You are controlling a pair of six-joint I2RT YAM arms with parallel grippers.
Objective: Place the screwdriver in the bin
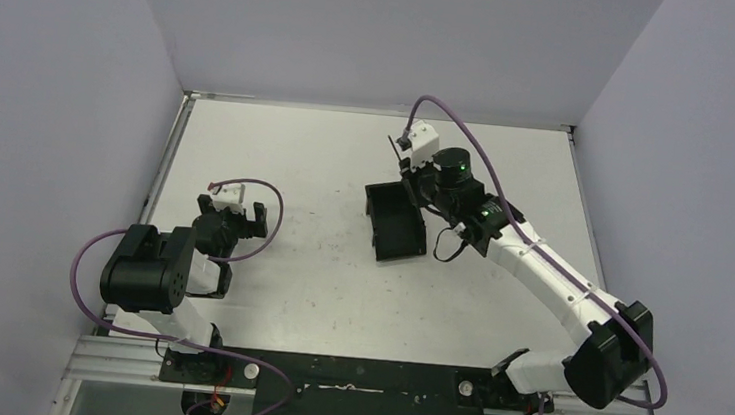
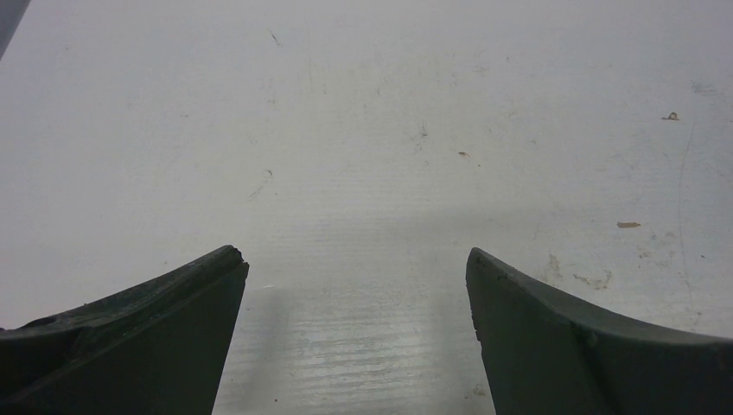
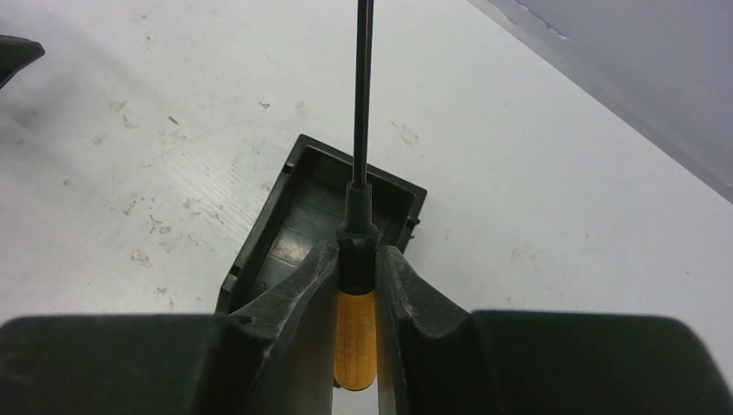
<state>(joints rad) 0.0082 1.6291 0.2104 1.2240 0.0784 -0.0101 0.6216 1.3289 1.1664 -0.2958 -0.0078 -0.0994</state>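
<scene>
My right gripper (image 3: pixel 355 259) is shut on the screwdriver (image 3: pixel 355 333). Its orange handle sits between the fingers, and its thin dark shaft points forward past the bin's far wall. The black bin (image 3: pixel 258 232) lies on the table right below the fingers. In the top view the right gripper (image 1: pixel 410 178) hovers over the far end of the bin (image 1: pixel 396 232). My left gripper (image 2: pixel 356 259) is open and empty over bare table, far left of the bin in the top view (image 1: pixel 232 218).
The white table (image 1: pixel 317 163) is scuffed and walled by grey panels on the left, back and right. Purple cables (image 1: pixel 470 136) loop along both arms. The arm bases sit on a black rail at the near edge (image 1: pixel 359 377).
</scene>
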